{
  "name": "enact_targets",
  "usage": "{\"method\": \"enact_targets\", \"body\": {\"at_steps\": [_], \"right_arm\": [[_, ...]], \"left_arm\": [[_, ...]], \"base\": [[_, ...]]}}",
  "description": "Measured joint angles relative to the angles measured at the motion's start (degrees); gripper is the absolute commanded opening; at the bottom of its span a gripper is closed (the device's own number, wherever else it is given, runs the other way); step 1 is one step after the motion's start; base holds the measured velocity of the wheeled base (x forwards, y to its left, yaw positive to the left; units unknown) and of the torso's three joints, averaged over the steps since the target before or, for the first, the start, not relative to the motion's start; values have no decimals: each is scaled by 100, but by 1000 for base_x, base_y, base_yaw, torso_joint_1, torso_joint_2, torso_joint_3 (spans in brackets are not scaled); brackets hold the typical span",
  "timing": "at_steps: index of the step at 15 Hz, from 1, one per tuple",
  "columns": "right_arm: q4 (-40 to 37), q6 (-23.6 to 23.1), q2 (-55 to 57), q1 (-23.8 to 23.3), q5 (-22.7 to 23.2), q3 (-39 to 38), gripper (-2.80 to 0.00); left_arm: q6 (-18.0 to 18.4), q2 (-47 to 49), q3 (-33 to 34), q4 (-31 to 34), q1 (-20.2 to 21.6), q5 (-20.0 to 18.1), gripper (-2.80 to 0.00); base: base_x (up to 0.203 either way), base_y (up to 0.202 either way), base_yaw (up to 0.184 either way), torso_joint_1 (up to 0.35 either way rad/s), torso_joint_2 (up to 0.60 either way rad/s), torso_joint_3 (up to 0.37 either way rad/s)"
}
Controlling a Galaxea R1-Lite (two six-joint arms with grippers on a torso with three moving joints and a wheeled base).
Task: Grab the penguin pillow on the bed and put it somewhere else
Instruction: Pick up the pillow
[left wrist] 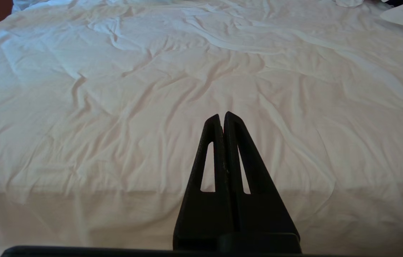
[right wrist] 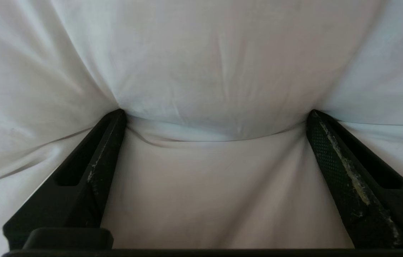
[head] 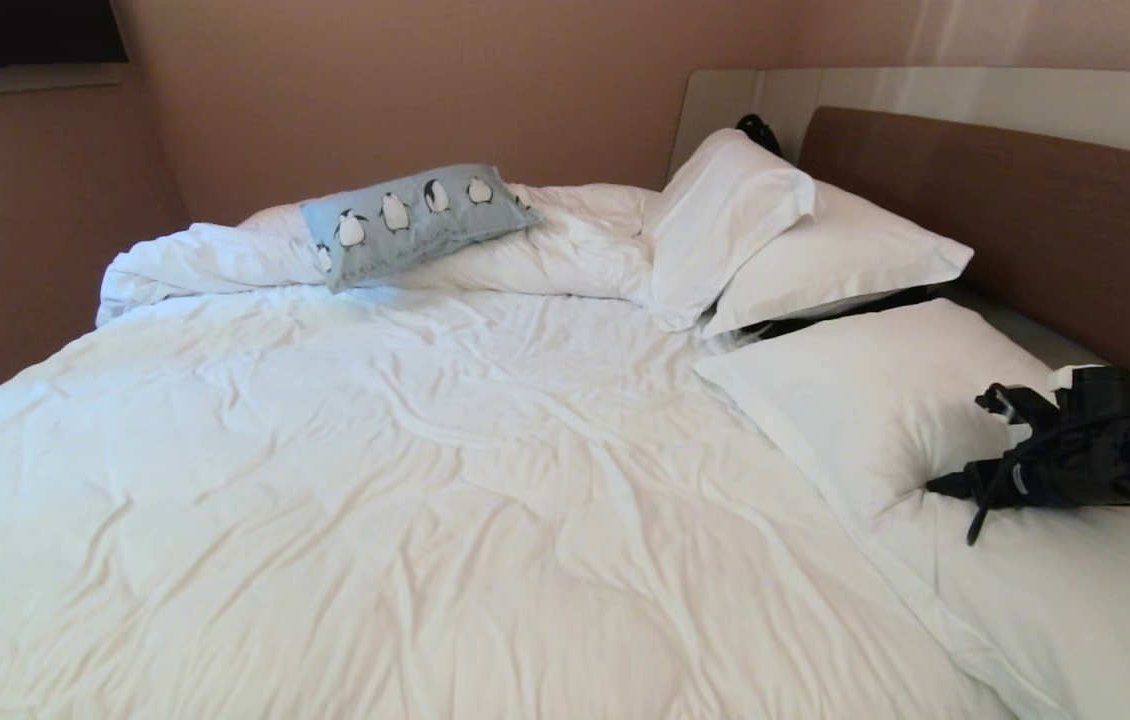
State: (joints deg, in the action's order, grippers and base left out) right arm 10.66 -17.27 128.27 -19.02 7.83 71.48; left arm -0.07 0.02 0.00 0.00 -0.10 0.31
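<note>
Your right hand [right wrist: 215, 114] is spread wide, both fingertips [right wrist: 117, 117] pressed into the near white pillow [head: 885, 400], whose fabric bulges between them; nothing is clamped. In the head view only that hand's dark tip and part of the wrist show, the arm being cut off at the frame edge. The penguin pillow [head: 415, 222] lies well apart from that hand, far across the bed [head: 375, 480], up on the bunched duvet [head: 225, 260]. A line of faint writing runs under the penguins, too small to read. Beyond the hand, two more white pillows [head: 775, 230] lean by the headboard [head: 1025, 220], with something dark half hidden beneath and behind them. Your left hand [left wrist: 223, 117] hangs over the bed's near edge, fingers pressed together, holding nothing.
</note>
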Motion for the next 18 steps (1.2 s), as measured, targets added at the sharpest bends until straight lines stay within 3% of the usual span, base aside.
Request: {"method": "enact_targets", "body": {"at_steps": [6, 7, 18], "right_arm": [[117, 15, 187, -19, 2, -7, 0], [119, 24, 178, -19, 8, -13, -280], [400, 290, -693, 3, 387, -430, -280]], "left_arm": [[1, 0, 0, 0, 0, 1, -280], [-1, 0, 0, 0, 0, 5, -280], [0, 0, 0, 0, 0, 2, -280]], "base": [[0, 0, 0, 0, 0, 0], [0, 0, 0, 0, 0, 0], [0, 0, 0, 0, 0, 0]]}}
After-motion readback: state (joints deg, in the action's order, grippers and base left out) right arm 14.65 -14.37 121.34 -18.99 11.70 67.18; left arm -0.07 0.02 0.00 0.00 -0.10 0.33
